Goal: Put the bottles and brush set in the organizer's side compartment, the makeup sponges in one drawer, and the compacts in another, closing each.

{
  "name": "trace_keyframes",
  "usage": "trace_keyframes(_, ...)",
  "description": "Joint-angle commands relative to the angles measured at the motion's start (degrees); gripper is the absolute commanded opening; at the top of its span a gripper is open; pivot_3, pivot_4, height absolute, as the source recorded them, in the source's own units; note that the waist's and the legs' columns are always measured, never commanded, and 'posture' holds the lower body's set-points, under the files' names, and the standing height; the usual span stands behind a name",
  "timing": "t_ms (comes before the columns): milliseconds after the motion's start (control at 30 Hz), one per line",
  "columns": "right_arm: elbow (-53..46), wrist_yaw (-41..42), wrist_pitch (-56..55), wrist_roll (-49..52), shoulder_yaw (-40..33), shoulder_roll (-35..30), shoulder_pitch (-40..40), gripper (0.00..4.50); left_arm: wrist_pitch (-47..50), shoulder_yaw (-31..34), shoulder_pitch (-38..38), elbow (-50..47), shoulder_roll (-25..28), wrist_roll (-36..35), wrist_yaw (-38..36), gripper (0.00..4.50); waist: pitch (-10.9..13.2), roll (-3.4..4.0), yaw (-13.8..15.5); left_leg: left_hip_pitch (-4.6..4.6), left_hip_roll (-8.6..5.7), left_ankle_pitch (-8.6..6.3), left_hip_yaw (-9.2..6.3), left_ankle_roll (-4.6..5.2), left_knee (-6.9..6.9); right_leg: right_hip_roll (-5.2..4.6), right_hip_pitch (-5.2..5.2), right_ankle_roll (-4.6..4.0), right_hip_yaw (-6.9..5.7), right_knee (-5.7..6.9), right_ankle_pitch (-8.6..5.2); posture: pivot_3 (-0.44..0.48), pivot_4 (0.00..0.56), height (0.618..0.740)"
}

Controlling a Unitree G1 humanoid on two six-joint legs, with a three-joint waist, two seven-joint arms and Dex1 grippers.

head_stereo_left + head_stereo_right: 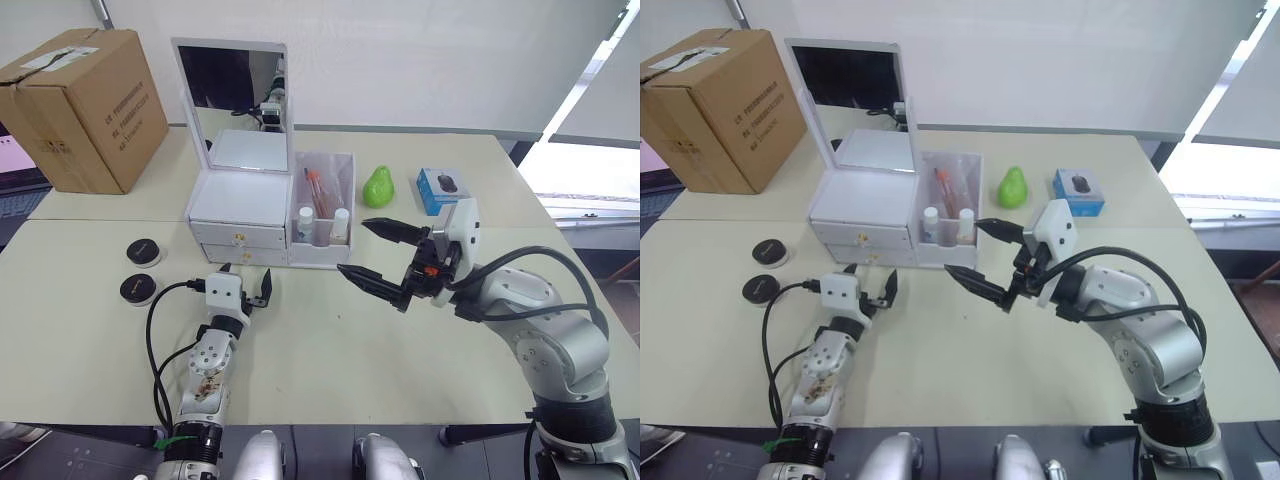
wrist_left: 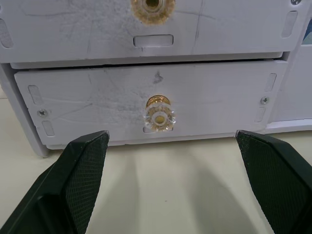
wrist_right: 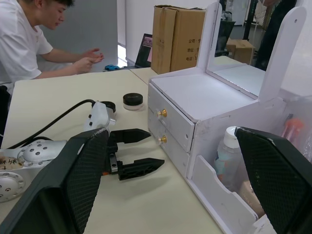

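The white organizer point(image 1: 240, 215) stands mid-table with its mirror lid point(image 1: 232, 95) upright. Its translucent side compartment point(image 1: 348, 205) holds two white-capped bottles point(image 1: 305, 222) and the brush set point(image 1: 318, 188). Both drawer fronts look pushed in. My left gripper point(image 1: 247, 290) is open and empty, just in front of the lower drawer's gold knob point(image 2: 158, 114). My right gripper point(image 1: 375, 255) hangs open and empty, a little in front of and to the right of the side compartment. Two black compacts point(image 1: 143, 251) point(image 1: 137, 288) lie on the table left of the organizer. The makeup sponges are out of view.
A brown cardboard box point(image 1: 85, 110) stands at the back left. A green pear-shaped object point(image 1: 378, 187) and a small blue box point(image 1: 443, 190) sit right of the organizer. A person point(image 3: 29, 44) sits beyond the table's left side.
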Motion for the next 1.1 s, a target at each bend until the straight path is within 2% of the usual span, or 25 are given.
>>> trace_keyframes(33, -2.2, -0.5, 0.1, 0.5, -0.1, -0.1, 0.0, 4.50, -2.5, -0.2, -1.8, 0.4, 0.0, 0.3, 0.9, 4.47, 0.0, 0.00, 0.0, 0.00, 0.00, 0.00, 0.00, 0.00, 0.00, 0.00, 0.00, 0.00, 0.00, 0.00, 0.00, 0.000, 0.150, 0.729)
trace_keyframes(300, -3.0, -1.2, 0.5, 0.4, 0.0, -0.6, 0.8, 4.50, -3.3, -0.4, -3.1, 2.4, 0.0, 0.2, 1.5, 4.47, 0.0, 0.00, -0.1, 0.00, 0.00, 0.00, 0.00, 0.00, 0.00, 0.00, 0.00, 0.03, -0.01, 0.00, 0.02, 0.000, 0.150, 0.729)
trace_keyframes(433, -3.4, -1.6, 0.8, 0.7, -0.4, -0.6, 0.9, 4.50, -3.0, -0.6, -3.4, 3.0, -0.1, 0.3, 1.8, 3.66, 0.0, 0.00, -0.1, -0.01, 0.00, 0.00, 0.00, 0.00, 0.00, 0.00, 0.00, 0.02, -0.01, -0.01, 0.01, 0.000, 0.150, 0.729)
trace_keyframes(733, -3.8, -2.6, 1.5, 1.0, -0.6, -0.4, 1.2, 4.50, -3.8, -0.6, -3.5, 3.6, 0.1, 0.3, 2.5, 0.71, 0.0, 0.00, -0.1, -0.01, 0.00, 0.00, 0.00, 0.00, -0.02, -0.02, 0.00, 0.02, -0.04, -0.02, 0.01, 0.000, 0.150, 0.729)
trace_keyframes(767, -3.9, -2.7, 1.5, 0.9, -0.6, -0.4, 1.2, 4.50, -3.9, -0.6, -3.5, 3.6, 0.1, 0.4, 2.6, 0.56, 0.0, 0.00, -0.1, -0.02, 0.00, 0.00, 0.00, 0.00, -0.02, -0.02, 0.00, 0.02, -0.04, -0.02, 0.01, 0.000, 0.150, 0.729)
trace_keyframes(1100, -3.9, -3.0, 1.7, 0.9, -0.5, -0.7, 1.3, 4.50, -3.3, -1.2, -1.4, 1.4, 0.8, -0.4, 0.8, 0.57, 0.0, 0.00, -0.1, -0.04, 0.00, 0.00, 0.00, 0.00, -0.02, -0.04, 0.00, 0.00, -0.06, -0.05, -0.01, 0.000, 0.150, 0.729)
